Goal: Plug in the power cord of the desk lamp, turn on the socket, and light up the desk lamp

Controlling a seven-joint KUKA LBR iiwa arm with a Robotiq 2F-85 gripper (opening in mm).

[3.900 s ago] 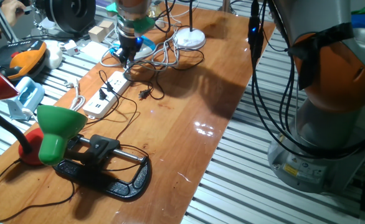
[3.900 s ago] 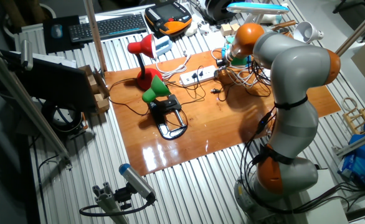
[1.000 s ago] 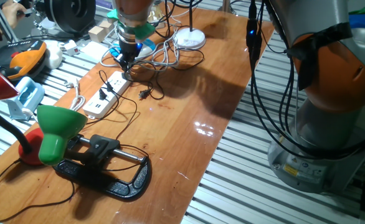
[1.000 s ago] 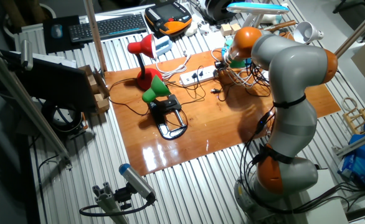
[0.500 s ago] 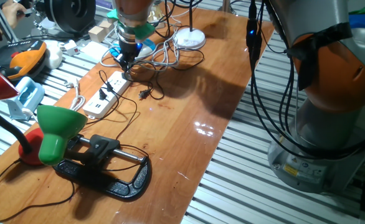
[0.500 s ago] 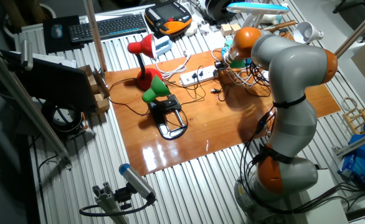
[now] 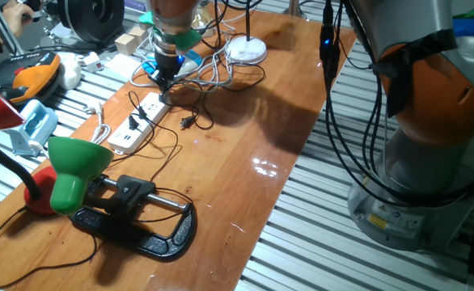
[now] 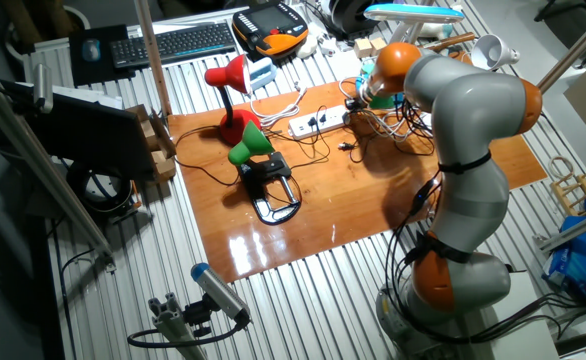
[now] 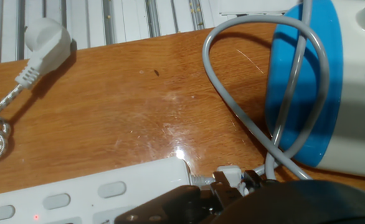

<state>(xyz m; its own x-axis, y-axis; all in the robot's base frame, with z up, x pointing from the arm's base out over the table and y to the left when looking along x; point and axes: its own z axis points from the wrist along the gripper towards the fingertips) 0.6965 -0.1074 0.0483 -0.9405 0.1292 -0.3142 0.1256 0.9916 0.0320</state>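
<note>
Three views show one arm reaching over the far end of a wooden table point(image 7: 245, 121). The gripper point(image 7: 163, 79) hangs just above the far end of the socket point(image 7: 137, 123), a long white strip lying near the table's left edge. Its fingers are nearly together, though hard to see: in the fixed views they are too small, and only the hand view shows them, dark at the lower edge. The hand view shows the socket's end point(image 9: 89, 190) with a row of switches and a small red light, beside a small white connector with wires at the fingertips. The power cord point(image 7: 213, 74) lies in loose white loops just right of the gripper; a white plug point(image 9: 45, 46) rests on the wood, apart from the socket. The desk lamp point(image 7: 246, 48) stands on its round white base at the far end. Nearer, a black plug point(image 7: 188, 122) lies beside the socket, and a green lamp point(image 7: 75, 166) on a black clamp sits at the near left.
</note>
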